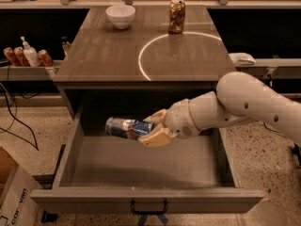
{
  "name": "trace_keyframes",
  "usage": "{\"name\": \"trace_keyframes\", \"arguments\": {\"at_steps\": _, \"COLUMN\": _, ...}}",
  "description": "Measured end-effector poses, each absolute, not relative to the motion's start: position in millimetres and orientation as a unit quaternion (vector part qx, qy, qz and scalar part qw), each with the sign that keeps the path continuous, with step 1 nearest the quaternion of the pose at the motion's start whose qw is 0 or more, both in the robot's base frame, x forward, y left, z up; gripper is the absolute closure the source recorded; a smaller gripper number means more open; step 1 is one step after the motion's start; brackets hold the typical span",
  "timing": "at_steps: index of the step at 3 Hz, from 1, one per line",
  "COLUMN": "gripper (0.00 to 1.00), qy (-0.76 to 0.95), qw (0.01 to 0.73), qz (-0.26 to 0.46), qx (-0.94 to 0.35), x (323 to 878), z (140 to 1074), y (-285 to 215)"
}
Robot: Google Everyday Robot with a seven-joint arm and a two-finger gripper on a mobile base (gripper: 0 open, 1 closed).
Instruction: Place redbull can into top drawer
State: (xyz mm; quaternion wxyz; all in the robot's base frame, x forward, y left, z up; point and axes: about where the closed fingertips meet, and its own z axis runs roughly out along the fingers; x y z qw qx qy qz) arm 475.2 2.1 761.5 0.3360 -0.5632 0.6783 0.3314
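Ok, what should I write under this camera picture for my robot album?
The robot's gripper holds the redbull can sideways inside the open top drawer.

slim can: blue and silver in patches, silver end
gripper: cream and tan, above the open drawer's floor, clamped on the slim can
arm: plain off-white
drawer: grey-brown wood
handle: black
tabletop: grey-brown, glossy, faint grain
ring: thin white line on the tabletop
bowl: white
gold can: mottled gold-brown
floor: beige with dark speckles
box: brown cardboard, black print
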Motion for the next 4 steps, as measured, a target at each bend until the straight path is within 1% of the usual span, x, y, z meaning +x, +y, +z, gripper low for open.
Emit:
{"name": "trace_keyframes", "arguments": {"at_steps": 1, "gripper": 1.0, "qy": 0.704, "qw": 0.322, "qz": 0.335, "qx": -0.537, "x": 474, "z": 734, "y": 3}}
{"name": "trace_keyframes", "arguments": {"at_steps": 2, "gripper": 1.0, "qy": 0.705, "qw": 0.323, "qz": 0.335, "qx": -0.536, "x": 474, "z": 733, "y": 4}}
{"name": "trace_keyframes", "arguments": {"at_steps": 4, "gripper": 1.0, "qy": 0.711, "qw": 0.294, "qz": 0.298, "qx": -0.564, "x": 483, "z": 716, "y": 11}}
